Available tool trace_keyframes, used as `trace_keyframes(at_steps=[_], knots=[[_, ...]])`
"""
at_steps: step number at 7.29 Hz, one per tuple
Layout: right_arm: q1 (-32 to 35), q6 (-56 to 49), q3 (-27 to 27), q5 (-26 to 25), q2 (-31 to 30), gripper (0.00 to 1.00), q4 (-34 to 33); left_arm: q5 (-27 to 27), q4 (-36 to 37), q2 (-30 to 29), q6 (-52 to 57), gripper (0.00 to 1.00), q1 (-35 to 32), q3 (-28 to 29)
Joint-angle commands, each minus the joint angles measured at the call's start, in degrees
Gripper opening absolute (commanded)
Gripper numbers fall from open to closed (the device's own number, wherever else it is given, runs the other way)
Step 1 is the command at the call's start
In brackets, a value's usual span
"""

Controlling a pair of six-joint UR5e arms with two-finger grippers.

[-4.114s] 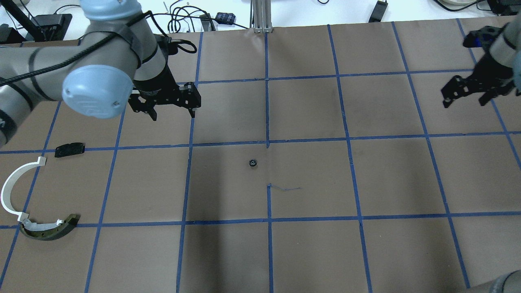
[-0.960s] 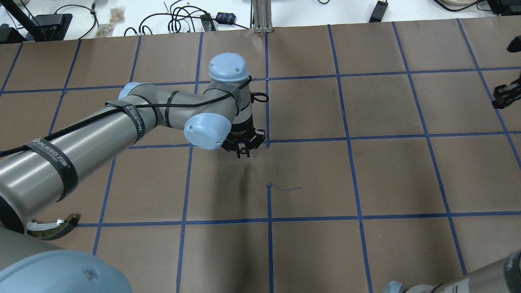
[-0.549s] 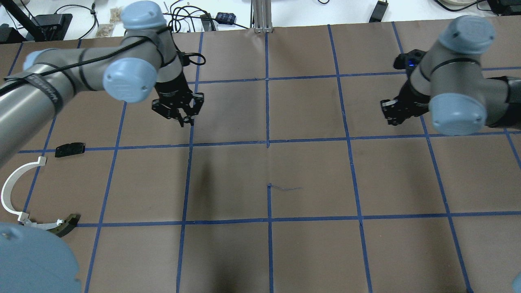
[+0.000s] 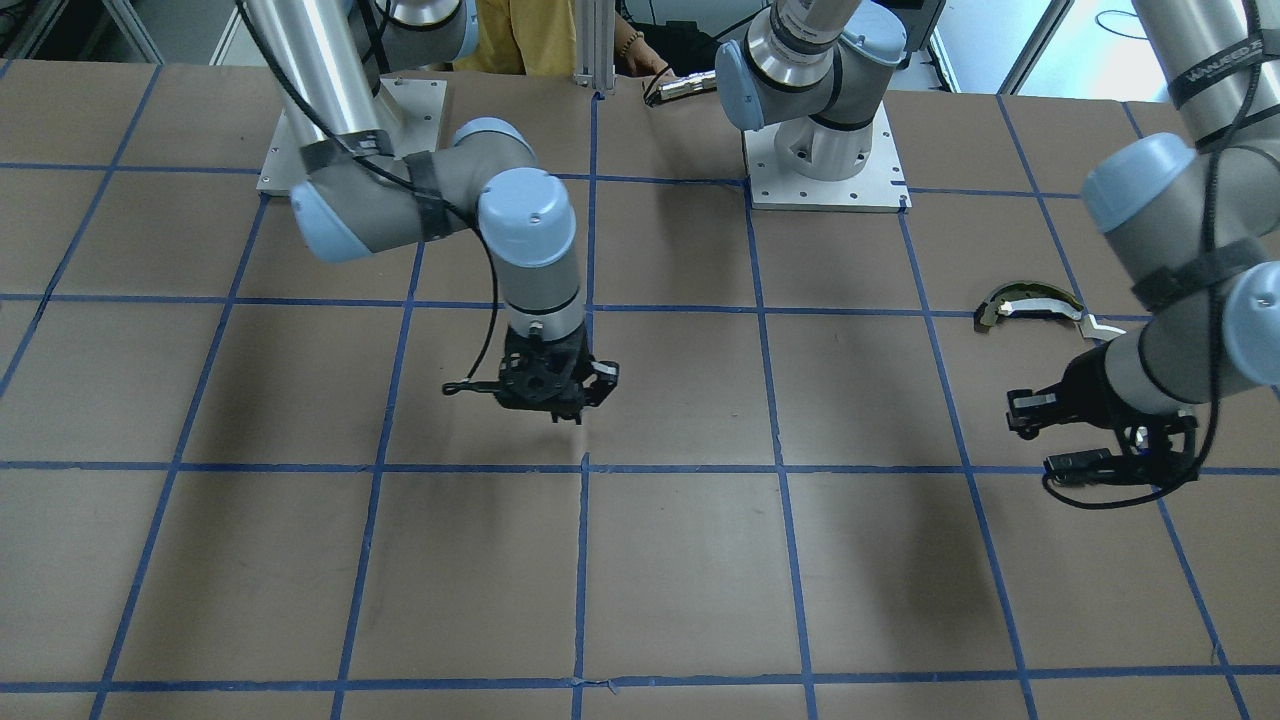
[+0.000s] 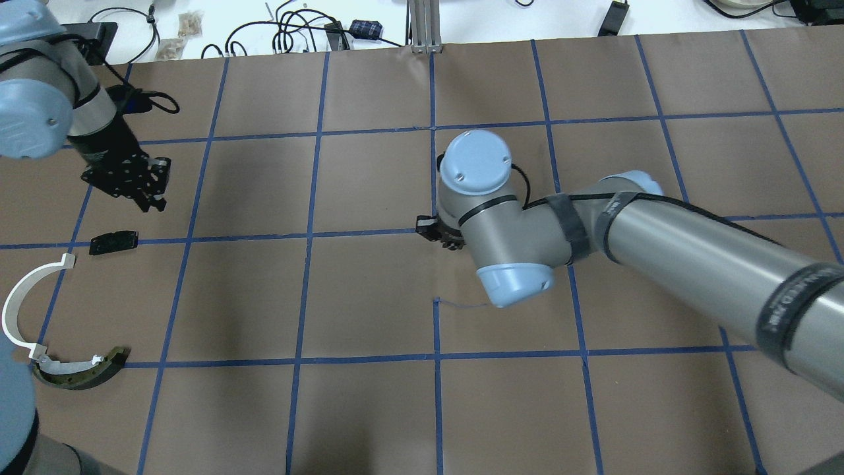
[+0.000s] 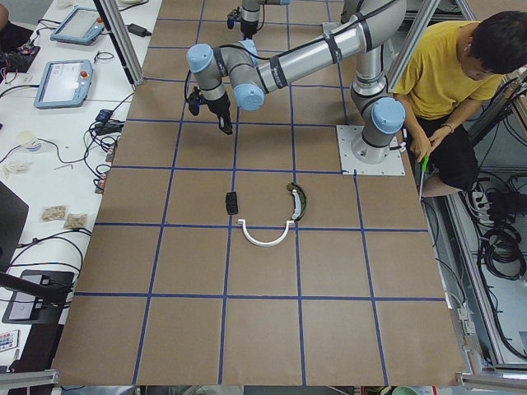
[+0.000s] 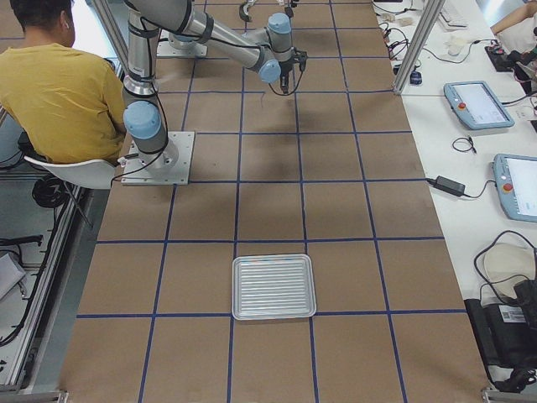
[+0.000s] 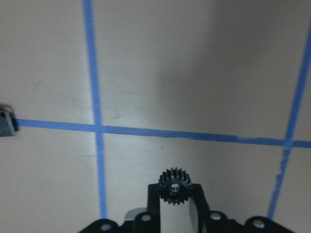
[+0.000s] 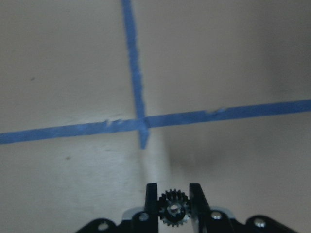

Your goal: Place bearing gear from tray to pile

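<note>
the left claw (image 5: 151,203) pinches a small black bearing gear (image 8: 176,186) between its fingertips, the teeth showing past the pads. it hangs over the brown table (image 5: 369,409) toward the robot's left end, near the pile (image 5: 41,356) but apart from it. of the pile, the flat black plate (image 5: 113,242) lies closest to this claw, resting on a blue tape line (image 5: 250,235). the white arc (image 5: 6,315) and the dark curved piece (image 5: 79,379) lie nearer the robot, with their ends meeting. the right claw (image 4: 562,408) is pressed onto a second gear (image 9: 173,208) of the same look, low over a tape crossing in the middle of the table. the metal tray (image 7: 274,286) sits well apart, toward the table's right end. a person in a yellow shirt (image 6: 436,74) sits beside the robot's bases.
</note>
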Motion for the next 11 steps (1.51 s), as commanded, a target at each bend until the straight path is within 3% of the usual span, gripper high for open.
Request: trace_keyframes(at_steps=[1,2,3,4,5,7,8,10,11], knots=[[6.1,5.7,-1.2,0.2,3.5,0.00,-3.6,1.0,0.3,-0.8,10.8,0.00,10.2,-2.7],[6.1,5.6,-1.1,0.0,3.5,0.36,-3.6,1.0,1.6,-1.4,13.7,0.00,13.0,-3.8],[4.9,4.7,-1.4,0.4,3.5,0.99,-3.5,1.3,2.4,-2.5,14.1,0.00,14.5,-4.1],[2.3,0.4,-2.6,0.6,2.9,1.00,-3.7,3.3,3.4,-4.3,14.1,0.00,15.3,-4.3],[-3.9,-10.3,-5.6,0.7,-0.1,1.00,2.6,3.4,3.5,-5.5,14.0,0.00,15.6,-4.3],[-17.8,-30.9,-14.1,1.1,-10.8,1.00,31.0,3.5,6.2,-8.1,14.0,0.00,16.3,-4.3],[-20.5,-33.0,-18.1,0.7,-15.1,1.00,40.9,3.6,6.2,-9.2,14.1,0.00,16.4,-4.3],[-20.4,-33.2,-18.3,0.8,-20.2,1.00,44.9,6.9,6.2,-9.8,13.9,0.04,16.4,-4.2],[-20.4,-33.3,-17.9,0.9,-21.6,1.00,45.4,6.9,6.1,-9.9,13.6,0.61,16.4,-4.3]])
